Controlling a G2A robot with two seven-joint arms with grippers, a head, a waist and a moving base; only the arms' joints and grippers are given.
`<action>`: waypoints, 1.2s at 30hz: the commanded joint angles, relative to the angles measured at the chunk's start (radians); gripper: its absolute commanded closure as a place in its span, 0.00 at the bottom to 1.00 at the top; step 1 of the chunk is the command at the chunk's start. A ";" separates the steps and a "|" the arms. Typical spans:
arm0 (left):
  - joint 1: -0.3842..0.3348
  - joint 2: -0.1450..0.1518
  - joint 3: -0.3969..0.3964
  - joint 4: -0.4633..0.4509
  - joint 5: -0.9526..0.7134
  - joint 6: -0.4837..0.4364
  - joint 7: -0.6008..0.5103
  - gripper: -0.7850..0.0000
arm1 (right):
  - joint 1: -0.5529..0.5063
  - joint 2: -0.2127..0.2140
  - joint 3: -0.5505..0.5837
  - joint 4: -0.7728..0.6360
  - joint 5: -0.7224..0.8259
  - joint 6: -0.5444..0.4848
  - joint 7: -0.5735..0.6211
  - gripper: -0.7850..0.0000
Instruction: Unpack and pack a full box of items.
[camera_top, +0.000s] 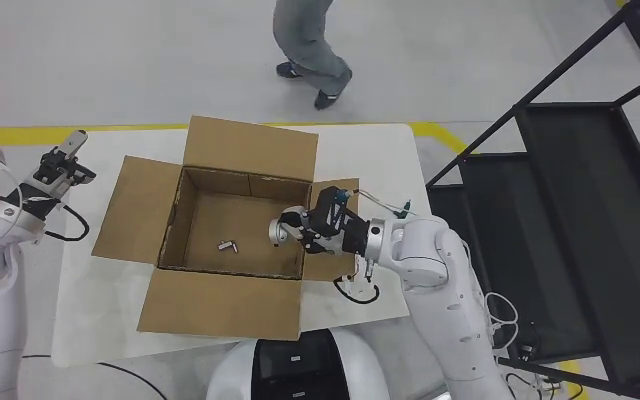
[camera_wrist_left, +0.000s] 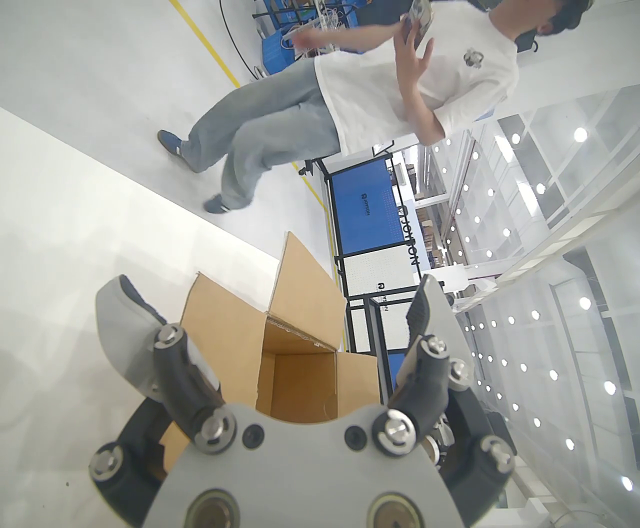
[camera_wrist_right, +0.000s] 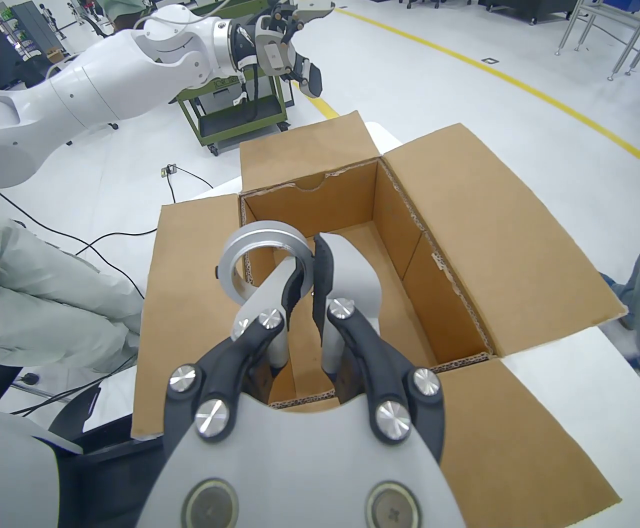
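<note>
The right pincer is pinching a ring by its wall, one finger through the hole. It holds the ring above the floor of the box, just inside the wall on the right arm's side. A small piece lies near the middle of the box floor. The left pincer is spread, well apart from the box, so I judge the right arm is the nearer one.

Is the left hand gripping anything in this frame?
No, the left hand is wide open with nothing in it.
</note>
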 joint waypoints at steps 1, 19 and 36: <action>0.000 0.000 0.000 0.000 0.000 0.000 0.000 0.00 | 0.000 0.000 0.000 0.000 0.000 0.000 0.000 1.00; 0.000 0.000 0.000 0.000 0.000 0.000 0.000 0.00 | 0.000 0.000 0.000 0.000 0.000 0.000 0.000 1.00; 0.000 0.000 0.000 0.000 0.000 0.000 0.000 0.00 | -0.393 0.084 0.565 -0.142 0.106 0.001 0.053 1.00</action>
